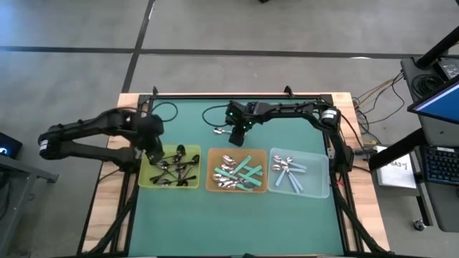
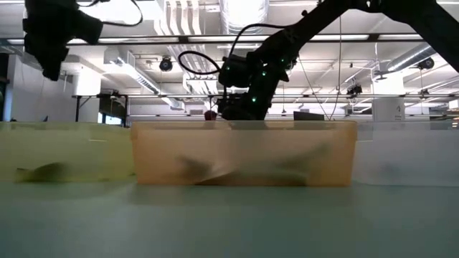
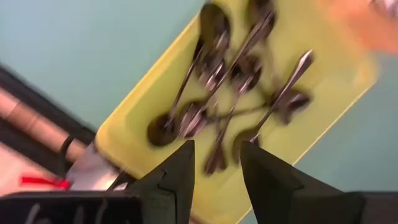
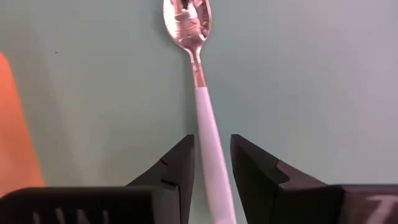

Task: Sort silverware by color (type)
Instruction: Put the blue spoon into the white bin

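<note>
Green matting covers the table (image 1: 237,215), and along its middle stand three trays side by side: a yellow tray (image 1: 147,179) at nine o'clock holding the black-handled spoons (image 1: 176,166), an orange tray (image 1: 212,172) in the centre with the teal-handled spoons (image 1: 244,172), and a clear tray (image 1: 319,179) toward three o'clock with the pale-handled spoons (image 1: 287,172).

One pale-handled spoon (image 4: 202,93) lies loose on the mat, just off the orange tray's twelve o'clock side. The right gripper (image 4: 211,162) is down over it; its jaws stand a little apart with the white handle running between them, close on both sides, but I cannot tell whether they already pinch it. The bowl of the spoon points away from the wrist.

The left gripper (image 3: 216,165) hovers over the yellow tray's nine o'clock end, jaws apart and nothing between them.

The step in hand looks like picking up that last stray spoon. To do it well, the jaws should close squarely across the handle, staying centred so the thin handle does not roll or skid on the mat. Lift straight up before travelling, clear the orange tray's wall, carry toward three o'clock and release low over the clear tray so it does not bounce out. A grip too near the handle's end may let the bowl droop and snag a rim.
</note>
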Robot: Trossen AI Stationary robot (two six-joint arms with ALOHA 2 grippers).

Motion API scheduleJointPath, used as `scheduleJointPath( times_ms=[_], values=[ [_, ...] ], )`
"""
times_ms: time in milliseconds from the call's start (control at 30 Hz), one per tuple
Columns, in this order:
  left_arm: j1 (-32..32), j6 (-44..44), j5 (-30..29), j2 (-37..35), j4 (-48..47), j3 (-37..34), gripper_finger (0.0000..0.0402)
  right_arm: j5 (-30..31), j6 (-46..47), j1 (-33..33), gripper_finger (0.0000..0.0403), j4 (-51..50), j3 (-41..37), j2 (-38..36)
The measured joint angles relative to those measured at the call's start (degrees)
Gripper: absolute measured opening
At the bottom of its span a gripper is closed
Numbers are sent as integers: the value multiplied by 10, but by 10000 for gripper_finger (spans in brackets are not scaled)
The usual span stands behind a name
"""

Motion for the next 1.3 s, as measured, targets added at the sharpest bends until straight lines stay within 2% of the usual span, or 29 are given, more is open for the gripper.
scheduleJointPath(
  times_ms=[167,467,567,700,767,900,967,1300],
  values=[
    [0,-18,0,-25,62,0,111,0,-9,-1,93,1,0,11],
    [0,-24,-17,-32,106,9,111,-3,-11,0,107,2,4,61],
    [0,-24,-18,-29,125,9,111,-2,-10,0,86,0,4,66],
    [0,-24,-18,-26,156,9,111,-1,-9,-1,31,-3,3,60],
    [0,-23,-18,-26,172,9,111,0,-5,-2,29,-6,3,55],
    [0,-21,-18,-27,189,9,111,-4,12,-5,29,-32,2,29],
    [0,-14,-18,-27,194,8,111,-4,13,-5,29,-77,-3,9],
    [0,1,-47,-27,205,8,111,-19,69,10,29,-206,-9,-123]
  ],
)
